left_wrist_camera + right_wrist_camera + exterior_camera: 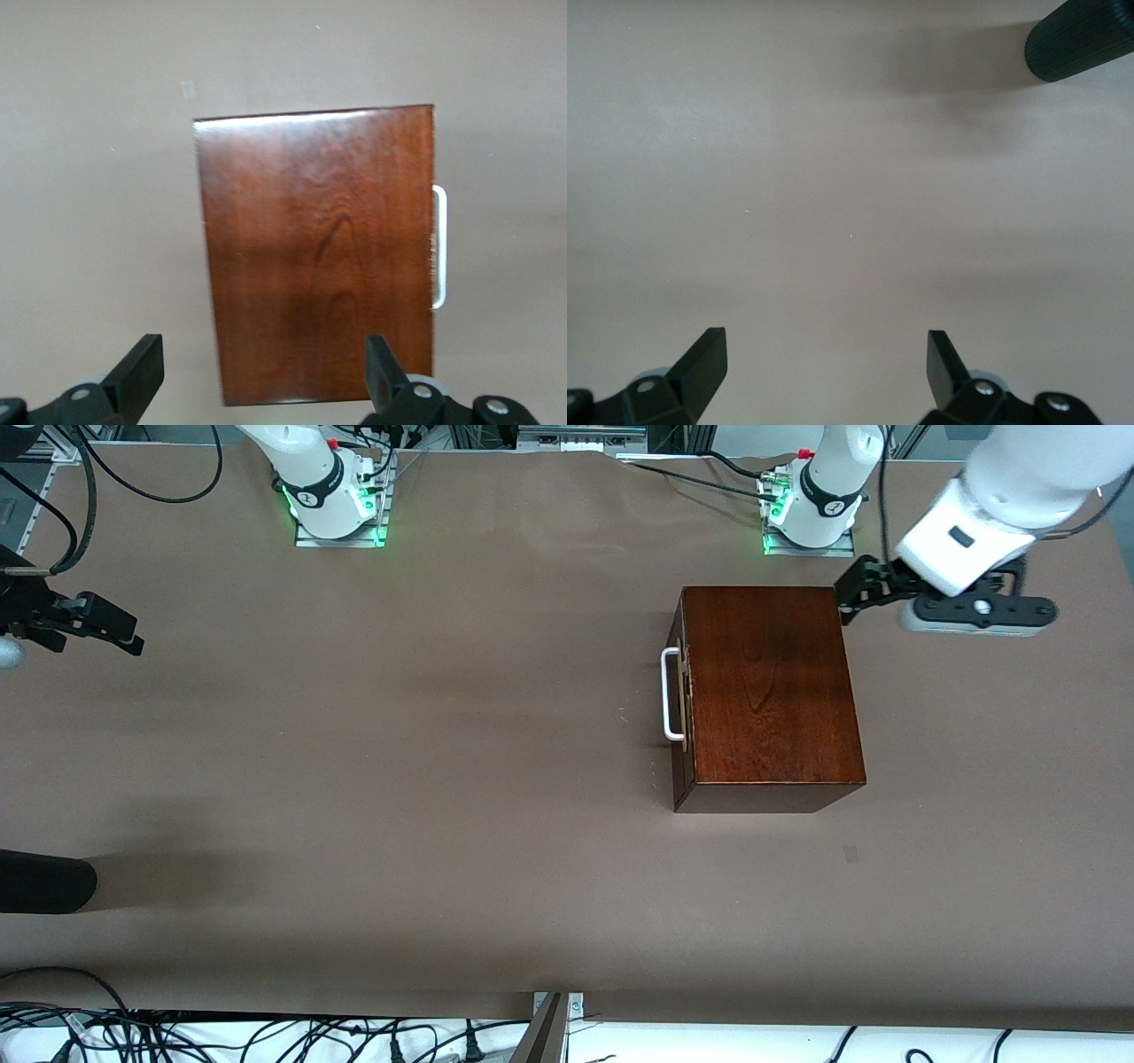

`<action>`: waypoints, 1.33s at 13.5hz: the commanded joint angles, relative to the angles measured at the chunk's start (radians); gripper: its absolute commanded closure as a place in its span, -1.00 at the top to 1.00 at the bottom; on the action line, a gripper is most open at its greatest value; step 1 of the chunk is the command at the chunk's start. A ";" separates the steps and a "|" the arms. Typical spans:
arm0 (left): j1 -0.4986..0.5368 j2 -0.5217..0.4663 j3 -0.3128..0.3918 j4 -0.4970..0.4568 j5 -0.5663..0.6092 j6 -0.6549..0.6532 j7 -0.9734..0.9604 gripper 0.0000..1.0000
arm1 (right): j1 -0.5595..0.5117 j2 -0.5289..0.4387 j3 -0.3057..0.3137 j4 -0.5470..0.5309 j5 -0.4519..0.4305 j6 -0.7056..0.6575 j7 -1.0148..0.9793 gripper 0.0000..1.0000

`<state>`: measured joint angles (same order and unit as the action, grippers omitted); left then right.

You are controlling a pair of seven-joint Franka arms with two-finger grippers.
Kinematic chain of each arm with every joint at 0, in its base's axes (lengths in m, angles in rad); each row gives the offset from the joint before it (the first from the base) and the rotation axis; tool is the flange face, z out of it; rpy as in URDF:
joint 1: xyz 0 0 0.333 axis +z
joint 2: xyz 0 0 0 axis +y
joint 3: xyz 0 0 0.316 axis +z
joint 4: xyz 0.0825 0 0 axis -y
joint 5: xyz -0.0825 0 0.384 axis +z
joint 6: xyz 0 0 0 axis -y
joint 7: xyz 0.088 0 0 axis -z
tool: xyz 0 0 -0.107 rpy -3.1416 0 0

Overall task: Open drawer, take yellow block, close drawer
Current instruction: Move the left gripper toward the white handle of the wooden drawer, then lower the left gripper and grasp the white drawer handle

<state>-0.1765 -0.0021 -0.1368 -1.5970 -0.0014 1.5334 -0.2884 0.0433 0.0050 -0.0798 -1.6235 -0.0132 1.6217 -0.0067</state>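
The left gripper (pixel 852 600), a black two-finger claw on a white Franka arm, hangs in the air with its fingers (pixel 140 372) spread wide apart and nothing between them, just over the corner of the glossy dark-brown wooden box (pixel 769 686) that lies farthest from the front camera, at the left arm's end of the table. In the left wrist view the box's polished top fills the space ahead of the two black fingertips, its grain running lengthwise. The drawer (pixel 680 691) is shut flush in the box, its dark reddish-brown front facing toward the right arm's end of the table, and the white bar handle (pixel 671 694) stands out from that front with a gap between bar and wood. The small bright yellow cube cannot be seen in any view. The right gripper (pixel 111 627), likewise black, waits well apart from the box over the right arm's end of the brown paper-covered table (pixel 399 779), its fingers (pixel 700 367) also spread wide and holding nothing; its wrist view shows only bare table below them and the ribbed end of a black cylinder (pixel 1081 40). That same black cylinder lies at the table's edge, nearer to the front camera than the right gripper's spot
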 commanded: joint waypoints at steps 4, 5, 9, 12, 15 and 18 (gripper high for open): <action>-0.083 0.131 -0.131 0.060 0.018 -0.012 -0.238 1.00 | 0.000 -0.002 0.003 0.013 -0.005 -0.017 0.010 1.00; -0.086 0.149 -0.147 0.062 0.017 -0.010 -0.276 1.00 | 0.001 -0.002 0.003 0.013 -0.005 -0.019 0.010 1.00; -0.127 0.227 -0.248 0.049 0.061 0.075 -0.454 1.00 | 0.001 -0.002 0.003 0.013 -0.005 -0.019 0.011 1.00; -0.204 0.312 -0.277 0.042 0.152 0.117 -0.529 1.00 | 0.001 -0.002 0.003 0.013 -0.004 -0.019 0.011 1.00; -0.207 0.330 -0.279 -0.046 0.159 0.253 -0.526 1.00 | 0.001 -0.002 0.003 0.013 -0.004 -0.019 0.010 1.00; -0.212 0.384 -0.279 -0.076 0.236 0.316 -0.526 1.00 | 0.001 -0.002 0.003 0.013 -0.004 -0.017 0.010 1.00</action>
<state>-0.3903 0.3642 -0.4118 -1.6540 0.1883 1.8161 -0.8138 0.0436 0.0051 -0.0793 -1.6235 -0.0132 1.6211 -0.0067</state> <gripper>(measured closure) 0.000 0.000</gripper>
